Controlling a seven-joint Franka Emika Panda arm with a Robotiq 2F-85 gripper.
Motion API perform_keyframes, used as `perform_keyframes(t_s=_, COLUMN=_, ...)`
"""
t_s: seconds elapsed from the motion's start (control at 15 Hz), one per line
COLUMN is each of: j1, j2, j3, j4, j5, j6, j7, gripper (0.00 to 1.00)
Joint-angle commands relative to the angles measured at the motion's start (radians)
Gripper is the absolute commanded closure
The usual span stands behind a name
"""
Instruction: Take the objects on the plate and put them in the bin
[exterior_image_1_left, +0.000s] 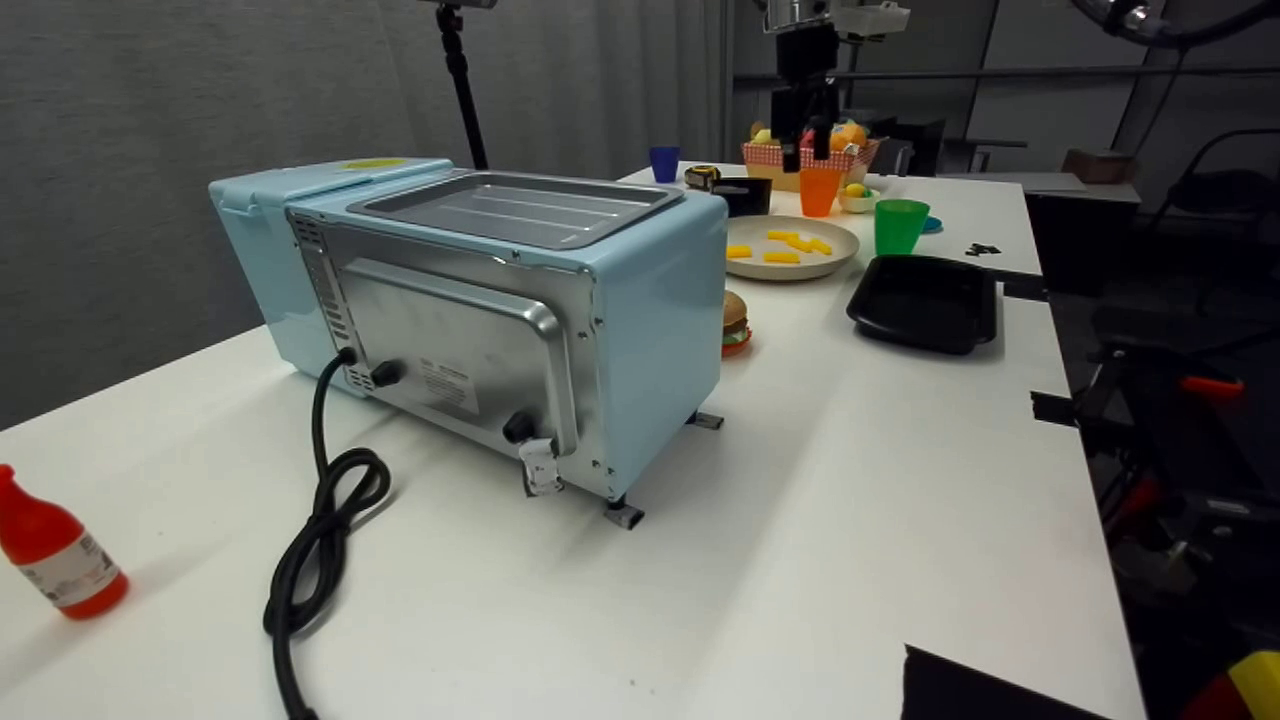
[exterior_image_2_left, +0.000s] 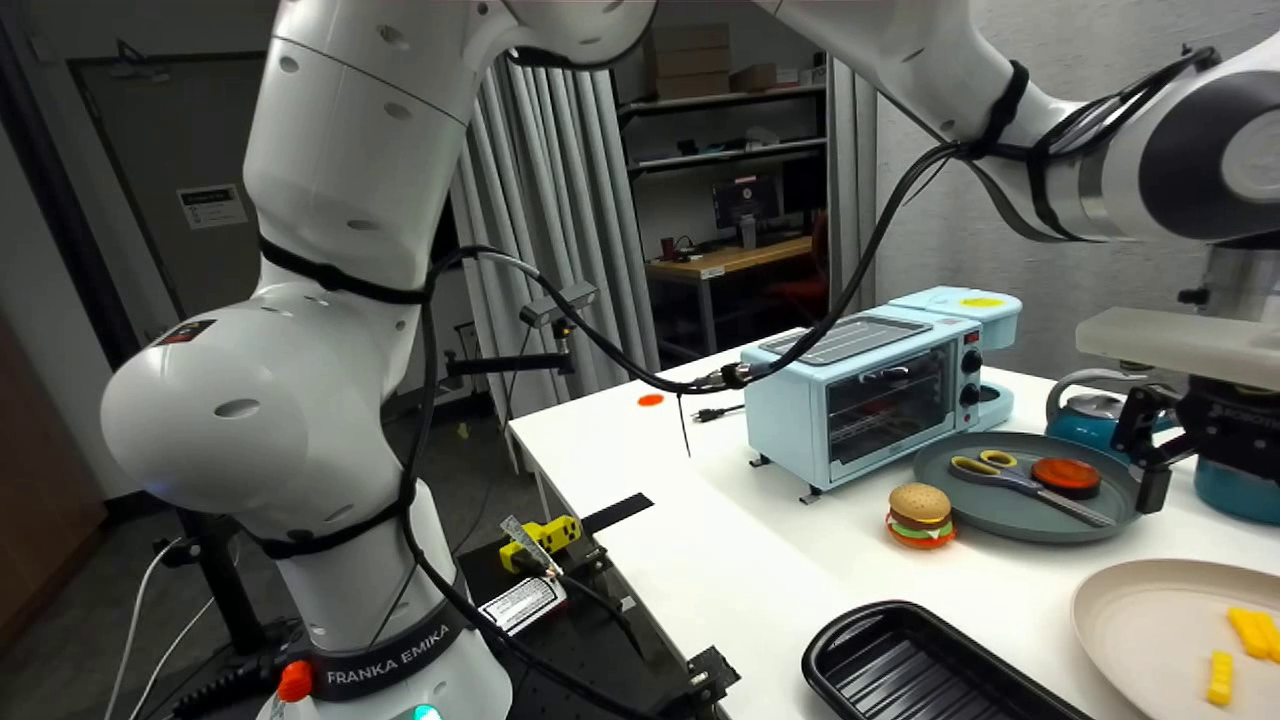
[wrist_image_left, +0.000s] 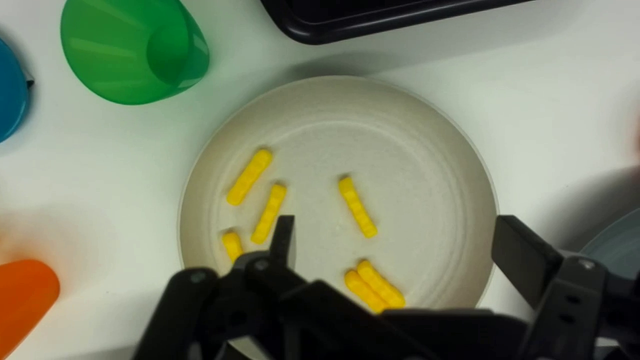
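From my base (exterior_image_2_left: 462, 688) my white arm (exterior_image_2_left: 350, 150) climbs through a rounded shoulder (exterior_image_2_left: 220, 430) and leans up past the top of an exterior view, then my forearm (exterior_image_2_left: 910, 70) slopes down to my wrist (exterior_image_2_left: 1200, 160) at the right edge, partly cut off there. Below it my black gripper (exterior_image_1_left: 806, 158) hangs pointing downward, as both exterior views show. From the wrist view I see my two fingers (wrist_image_left: 527, 260) spread well apart, facing each other across a wide gap.
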Motion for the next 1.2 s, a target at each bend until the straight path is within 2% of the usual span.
perform_keyframes(t_s=0.0, j1=-0.012, j2=0.043, j3=0.018, j4=0.044, j5=-0.037, j6=0.013, j7=-0.026, gripper=0.00)
perform_keyframes(t_s=0.27, j1=-0.015, j2=0.100, j3=0.014, j4=0.086, j5=-0.118, j6=0.038, j7=-0.063, gripper=0.00)
perform_keyframes(t_s=0.4, j1=-0.025, j2=0.140, j3=0.022, j4=0.119, j5=-0.157, j6=0.056, j7=-0.120, gripper=0.00)
perform_keyframes(t_s=0.87, j1=-0.065, j2=0.277, j3=0.087, j4=0.256, j5=-0.178, j6=0.066, j7=-0.355, gripper=0.00)
perform_keyframes(t_s=1.13, j1=-0.057, j2=0.345, j3=0.100, j4=0.325, j5=-0.185, j6=0.073, j7=-0.440, gripper=0.00)
